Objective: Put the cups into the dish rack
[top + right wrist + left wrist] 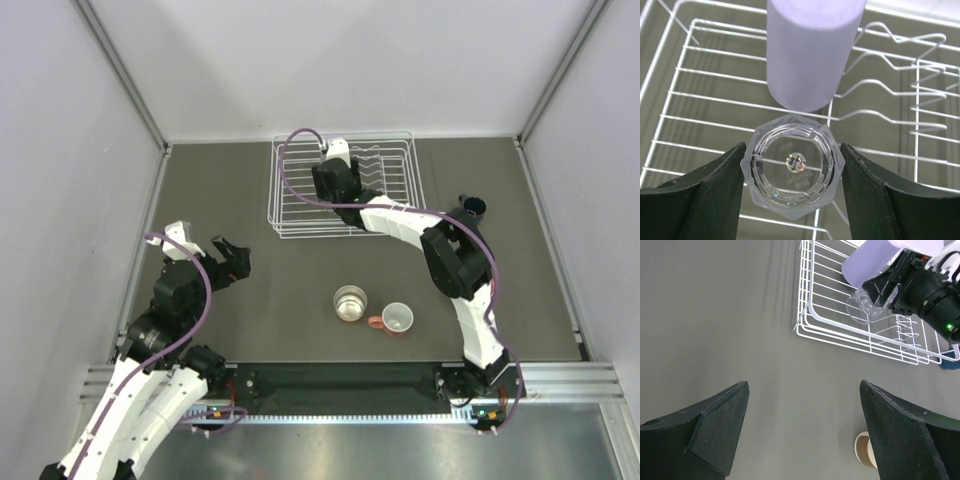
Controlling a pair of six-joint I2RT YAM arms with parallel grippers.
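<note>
My right gripper (pixel 792 146) is shut on a clear faceted cup (pixel 792 172), one finger against each side, low inside the white wire dish rack (pixel 715 105). A lavender tumbler (pixel 812 50) stands just beyond the clear cup in the rack. The overhead view shows that gripper (pixel 335 180) over the rack (pixel 290 228). On the table lie a steel cup (pixel 350 302), a salmon-pink handled mug (pixel 397 318) and a dark blue mug (pixel 472 208). My left gripper (pixel 228 262) hangs open above bare table at the left, holding nothing.
The rack's upright divider prongs (pixel 920 95) stand to the right of the held cup. Pale walls close the table on three sides. In the left wrist view a cup (pixel 865 450) peeks from behind the right finger, and the rack (pixel 840 335) lies ahead.
</note>
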